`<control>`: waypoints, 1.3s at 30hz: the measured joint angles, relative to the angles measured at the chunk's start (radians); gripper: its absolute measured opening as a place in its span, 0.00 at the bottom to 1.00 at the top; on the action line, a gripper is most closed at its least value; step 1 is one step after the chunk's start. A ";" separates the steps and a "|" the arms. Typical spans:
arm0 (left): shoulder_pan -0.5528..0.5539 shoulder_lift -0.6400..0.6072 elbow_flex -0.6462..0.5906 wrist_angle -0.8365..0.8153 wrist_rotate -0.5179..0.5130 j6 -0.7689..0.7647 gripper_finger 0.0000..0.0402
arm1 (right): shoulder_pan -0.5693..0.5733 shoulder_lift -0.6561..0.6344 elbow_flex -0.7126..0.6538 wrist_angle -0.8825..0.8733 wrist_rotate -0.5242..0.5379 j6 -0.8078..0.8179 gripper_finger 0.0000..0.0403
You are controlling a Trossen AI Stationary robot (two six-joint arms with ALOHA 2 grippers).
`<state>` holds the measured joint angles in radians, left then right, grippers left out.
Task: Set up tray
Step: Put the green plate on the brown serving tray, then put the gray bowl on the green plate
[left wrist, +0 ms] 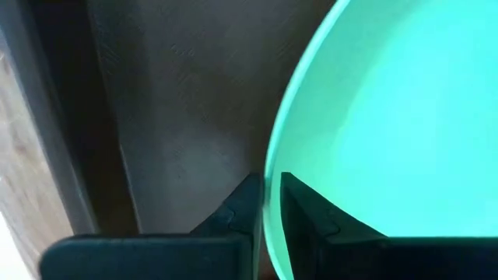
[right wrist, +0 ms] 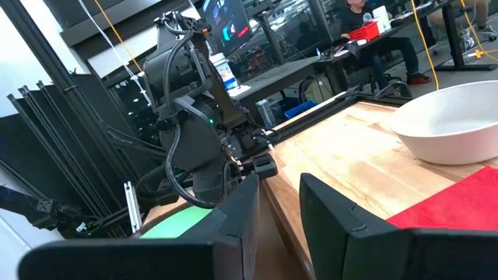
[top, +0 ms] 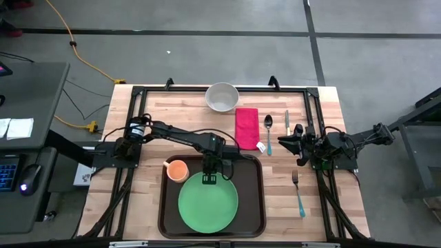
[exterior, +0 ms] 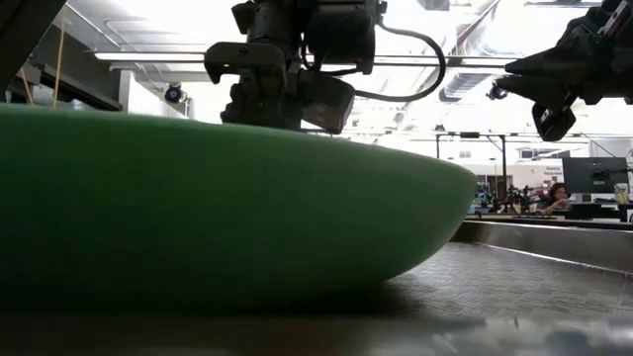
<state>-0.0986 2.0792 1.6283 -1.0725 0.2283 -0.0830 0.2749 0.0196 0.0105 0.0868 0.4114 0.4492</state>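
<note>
We find the left gripper (top: 209,178) over the far rim of the green plate (top: 208,203), its two fingers (left wrist: 307,214) set either side of that rim with a slim gap between them. They are opening, letting the rim go rather than pinching it. The plate lies inside the tray (top: 251,200), a wide dark brown one at the near middle of the wooden table (top: 186,117). From table height we see the plate's underside (exterior: 227,208) resting on the tray floor (exterior: 514,282), the left gripper (exterior: 282,94) above it.

Just left of the gripper, in the tray's far left corner, sits an orange cup (top: 178,169). Beyond the tray, toward the far edge, stand a white bowl (top: 222,97), a red napkin (top: 247,127), a spoon (top: 269,131) and a knife (top: 287,120).

The right gripper (top: 289,143) waits to the right of the spoon, its fingers (right wrist: 342,225) slightly apart and empty. A fork (top: 298,193) lies nearer, right of the tray.
</note>
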 joint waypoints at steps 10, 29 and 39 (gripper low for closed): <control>0.000 0.000 0.000 -0.001 0.007 0.000 0.33 | 0.000 0.000 0.000 0.000 -0.001 0.000 0.18; 0.000 0.000 0.155 -0.165 -0.070 0.008 0.34 | 0.000 0.000 0.000 0.000 -0.007 0.022 0.18; 0.000 0.000 0.318 -0.272 -0.118 0.030 0.35 | 0.000 0.000 0.000 0.000 -0.007 0.017 0.18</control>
<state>-0.0986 2.0792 1.9461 -1.3443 0.1101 -0.0526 0.2745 0.0196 0.0105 0.0868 0.4042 0.4664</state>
